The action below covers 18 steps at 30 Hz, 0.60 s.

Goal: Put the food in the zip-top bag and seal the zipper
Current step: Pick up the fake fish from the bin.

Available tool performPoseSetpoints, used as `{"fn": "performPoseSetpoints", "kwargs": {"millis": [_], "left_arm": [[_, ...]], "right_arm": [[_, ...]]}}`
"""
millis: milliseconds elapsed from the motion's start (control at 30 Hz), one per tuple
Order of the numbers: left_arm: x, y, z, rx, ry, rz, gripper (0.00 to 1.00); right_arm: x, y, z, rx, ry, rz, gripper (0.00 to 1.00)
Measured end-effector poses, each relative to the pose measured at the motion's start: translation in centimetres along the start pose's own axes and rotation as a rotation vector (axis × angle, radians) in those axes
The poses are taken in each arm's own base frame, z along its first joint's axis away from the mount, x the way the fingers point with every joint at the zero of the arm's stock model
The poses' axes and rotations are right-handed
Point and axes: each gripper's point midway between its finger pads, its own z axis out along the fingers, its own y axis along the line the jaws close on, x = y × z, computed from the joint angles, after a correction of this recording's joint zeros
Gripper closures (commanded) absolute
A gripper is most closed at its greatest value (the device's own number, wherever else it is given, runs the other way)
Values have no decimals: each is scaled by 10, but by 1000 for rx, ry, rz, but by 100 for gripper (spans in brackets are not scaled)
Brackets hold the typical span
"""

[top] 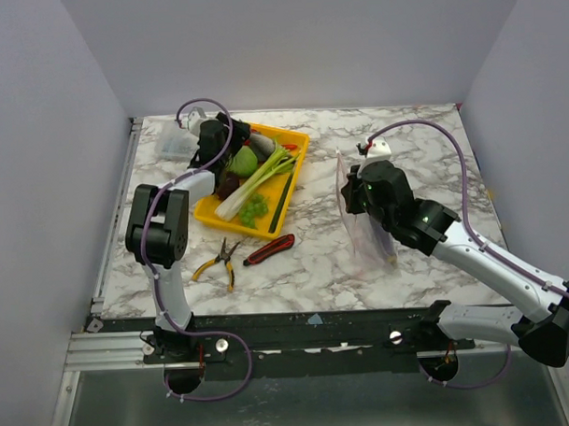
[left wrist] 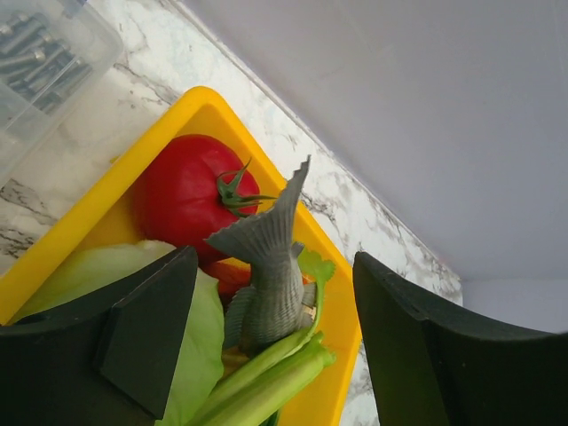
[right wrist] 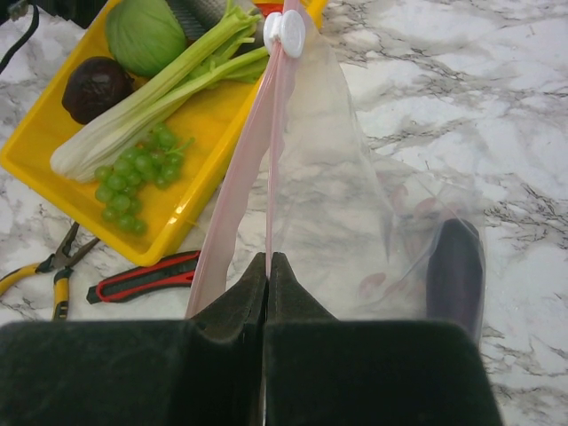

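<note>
The food lies in a yellow tray (top: 296,166). In the left wrist view I see a red tomato (left wrist: 182,200), a grey fish (left wrist: 266,275) tail-up, green cabbage (left wrist: 106,271) and celery stalks (left wrist: 266,386). My left gripper (left wrist: 275,262) hangs open over them, its fingers on either side of the fish and apart from it. My right gripper (right wrist: 268,257) is shut on the pink zipper (right wrist: 238,177) of the zip-top bag (right wrist: 337,177), holding the mouth edge up. A purple eggplant (right wrist: 455,266) shows through the bag's plastic. Grapes (right wrist: 133,177) are in the tray.
Yellow-handled pliers (top: 221,262) and a red-black utility knife (top: 269,249) lie on the marble in front of the tray. A clear hard box (top: 177,142) stands left of the tray, by the left arm. White walls close in the table on three sides.
</note>
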Motion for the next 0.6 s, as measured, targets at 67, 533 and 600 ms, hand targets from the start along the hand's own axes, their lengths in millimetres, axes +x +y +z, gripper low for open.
{"fn": "performPoseSetpoints", "kwargs": {"millis": [67, 533, 600], "left_arm": [[2, 5, -1, -9, -3, -17, 29], [13, 2, 26, 25, 19, -78, 89], [13, 0, 25, 36, 21, -61, 94]], "right_arm": [[0, 0, 0, 0, 0, -1, 100], [0, 0, 0, 1, 1, -2, 100], [0, 0, 0, 1, 1, -3, 100]]}}
